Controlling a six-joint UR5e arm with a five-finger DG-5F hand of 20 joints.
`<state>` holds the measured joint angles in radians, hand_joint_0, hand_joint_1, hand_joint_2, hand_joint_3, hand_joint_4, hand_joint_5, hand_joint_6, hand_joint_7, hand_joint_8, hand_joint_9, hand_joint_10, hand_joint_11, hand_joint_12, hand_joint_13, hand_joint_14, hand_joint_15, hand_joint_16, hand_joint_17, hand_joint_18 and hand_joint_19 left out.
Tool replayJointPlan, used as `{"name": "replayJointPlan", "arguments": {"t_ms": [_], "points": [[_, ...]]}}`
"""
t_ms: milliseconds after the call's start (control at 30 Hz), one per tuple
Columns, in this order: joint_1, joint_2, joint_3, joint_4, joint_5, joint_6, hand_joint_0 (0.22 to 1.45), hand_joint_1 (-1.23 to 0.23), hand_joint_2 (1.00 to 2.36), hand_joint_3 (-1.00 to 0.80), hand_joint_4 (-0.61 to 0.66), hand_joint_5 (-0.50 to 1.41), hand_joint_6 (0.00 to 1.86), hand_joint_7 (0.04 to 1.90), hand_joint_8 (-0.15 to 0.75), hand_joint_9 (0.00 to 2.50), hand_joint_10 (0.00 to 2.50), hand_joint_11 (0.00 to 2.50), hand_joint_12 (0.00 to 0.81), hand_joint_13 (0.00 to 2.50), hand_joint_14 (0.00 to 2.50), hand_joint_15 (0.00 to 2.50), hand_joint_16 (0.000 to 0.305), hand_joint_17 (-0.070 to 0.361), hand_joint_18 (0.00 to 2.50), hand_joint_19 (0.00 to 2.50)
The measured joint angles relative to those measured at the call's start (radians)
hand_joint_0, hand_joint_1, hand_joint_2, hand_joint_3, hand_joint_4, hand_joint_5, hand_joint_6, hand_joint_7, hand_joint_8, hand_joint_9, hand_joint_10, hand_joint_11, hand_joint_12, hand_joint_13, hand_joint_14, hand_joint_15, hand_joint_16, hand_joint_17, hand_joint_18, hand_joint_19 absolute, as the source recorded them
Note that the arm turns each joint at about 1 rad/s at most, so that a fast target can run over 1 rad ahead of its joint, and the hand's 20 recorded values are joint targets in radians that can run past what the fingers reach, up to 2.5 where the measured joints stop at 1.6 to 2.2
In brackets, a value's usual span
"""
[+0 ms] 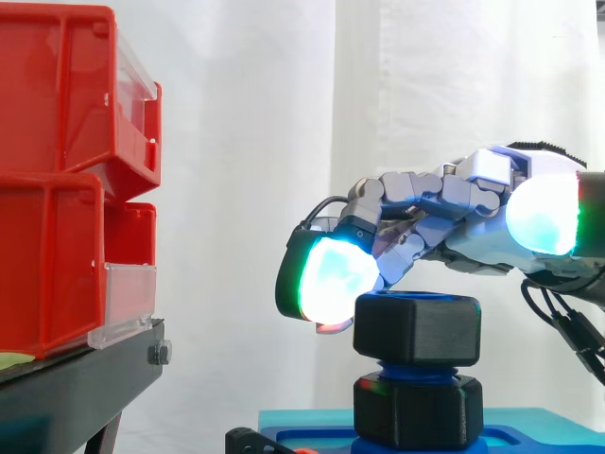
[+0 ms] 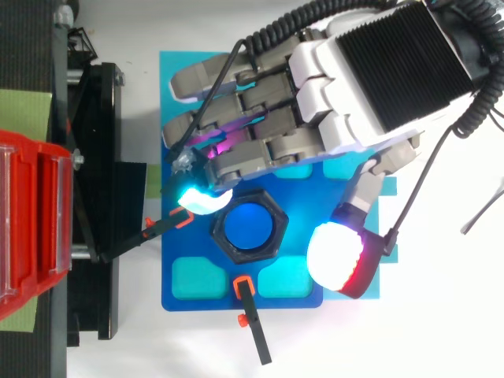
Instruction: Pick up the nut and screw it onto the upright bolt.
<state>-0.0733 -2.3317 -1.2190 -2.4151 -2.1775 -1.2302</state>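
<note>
While your hand (image 2: 354, 94) hangs over the blue fixture plate (image 2: 189, 303), its fingers are loosely bent and released, grasping nothing. You can see the black nut (image 1: 416, 328) sitting on the top of the upright blue bolt (image 2: 248, 226), above a second black hex piece (image 1: 418, 409) lower on the same bolt. One glowing cyan-green fingertip (image 1: 331, 279) sits just beside the nut's upper left edge; you cannot tell whether it touches. The thumb's white and red pad (image 2: 339, 256) stands apart from the nut on the opposite side and, in the side view, higher than it. Red bins (image 1: 57, 104) on the black stand (image 1: 76, 378) lie well to the left.
</note>
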Motion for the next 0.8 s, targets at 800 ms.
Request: {"name": "replayJointPlan", "arguments": {"t_ms": [800], "points": [[-0.020,0.001,0.011,0.022,-0.027,0.002,0.49,-0.12,1.00,-0.50,0.25,-0.07,0.50,0.99,0.221,0.78,0.00,0.00,0.229,0.57,0.00,0.00,0.025,0.056,0.26,0.00]]}}
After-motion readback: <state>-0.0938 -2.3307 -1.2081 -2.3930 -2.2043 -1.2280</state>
